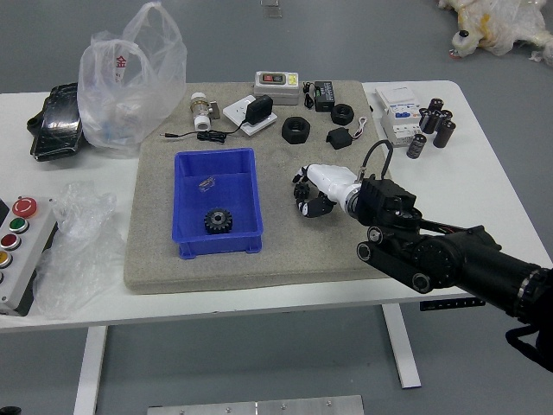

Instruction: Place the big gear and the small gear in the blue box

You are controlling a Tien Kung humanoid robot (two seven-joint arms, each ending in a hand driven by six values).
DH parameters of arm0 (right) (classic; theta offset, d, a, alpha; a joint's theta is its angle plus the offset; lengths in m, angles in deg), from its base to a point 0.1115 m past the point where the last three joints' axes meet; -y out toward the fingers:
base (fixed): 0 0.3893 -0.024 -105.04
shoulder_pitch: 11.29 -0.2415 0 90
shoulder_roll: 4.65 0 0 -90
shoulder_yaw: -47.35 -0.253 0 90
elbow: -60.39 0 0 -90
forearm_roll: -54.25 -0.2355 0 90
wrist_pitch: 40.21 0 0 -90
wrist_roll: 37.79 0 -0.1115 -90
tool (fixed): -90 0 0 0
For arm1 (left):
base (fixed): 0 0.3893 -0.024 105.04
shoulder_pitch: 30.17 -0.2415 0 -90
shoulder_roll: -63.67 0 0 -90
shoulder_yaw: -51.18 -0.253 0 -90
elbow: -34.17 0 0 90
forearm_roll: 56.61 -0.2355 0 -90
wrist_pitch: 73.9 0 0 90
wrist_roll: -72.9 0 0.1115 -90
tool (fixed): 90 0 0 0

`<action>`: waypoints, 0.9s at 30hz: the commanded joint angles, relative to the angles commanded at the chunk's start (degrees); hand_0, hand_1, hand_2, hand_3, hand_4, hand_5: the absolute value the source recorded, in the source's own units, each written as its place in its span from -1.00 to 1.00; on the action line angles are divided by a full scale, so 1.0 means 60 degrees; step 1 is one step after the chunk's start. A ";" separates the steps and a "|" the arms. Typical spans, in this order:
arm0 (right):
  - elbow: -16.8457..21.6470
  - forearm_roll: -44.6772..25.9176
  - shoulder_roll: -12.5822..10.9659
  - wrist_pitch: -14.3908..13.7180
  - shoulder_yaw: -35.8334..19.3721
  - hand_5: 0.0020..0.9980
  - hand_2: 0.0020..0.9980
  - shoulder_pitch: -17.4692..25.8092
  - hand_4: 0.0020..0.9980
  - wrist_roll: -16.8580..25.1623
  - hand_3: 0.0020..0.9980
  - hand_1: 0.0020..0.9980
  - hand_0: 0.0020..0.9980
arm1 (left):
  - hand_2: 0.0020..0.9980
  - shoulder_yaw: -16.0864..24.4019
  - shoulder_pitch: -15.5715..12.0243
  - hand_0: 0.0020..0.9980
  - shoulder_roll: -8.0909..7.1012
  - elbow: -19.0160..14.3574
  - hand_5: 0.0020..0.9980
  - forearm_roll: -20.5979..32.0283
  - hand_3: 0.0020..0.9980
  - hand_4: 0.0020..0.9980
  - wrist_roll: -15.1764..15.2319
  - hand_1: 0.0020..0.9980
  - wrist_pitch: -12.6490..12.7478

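Observation:
The blue box [193, 246] sits left of centre on the grey mat. Inside it, near the front, lies the big black gear [218, 221]. My right hand [301, 191] is to the right of the box, low over the mat. Its dark fingertips are closed around the small dark gear [301, 189], one above and one below it in the picture, and partly hide it. Whether the gear touches the mat cannot be made out. My left hand is out of view.
A small wire-like piece [206, 183] lies in the box. Behind are a cabled adapter [258, 109], black rings [295, 130] and a meter [276, 86]. Plastic bags [131, 82] and a button panel [21, 251] stand left; black cylinders [416, 146] stand right.

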 joint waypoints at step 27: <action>0.2328 0.1562 -0.0233 -0.1401 -0.0760 -1.00 -0.22 -0.0137 -0.80 0.0504 -0.06 -0.26 -0.54 | 0.19 -0.0092 0.0009 0.33 0.0023 0.0007 -0.25 0.0089 0.39 0.38 0.0180 0.25 0.0039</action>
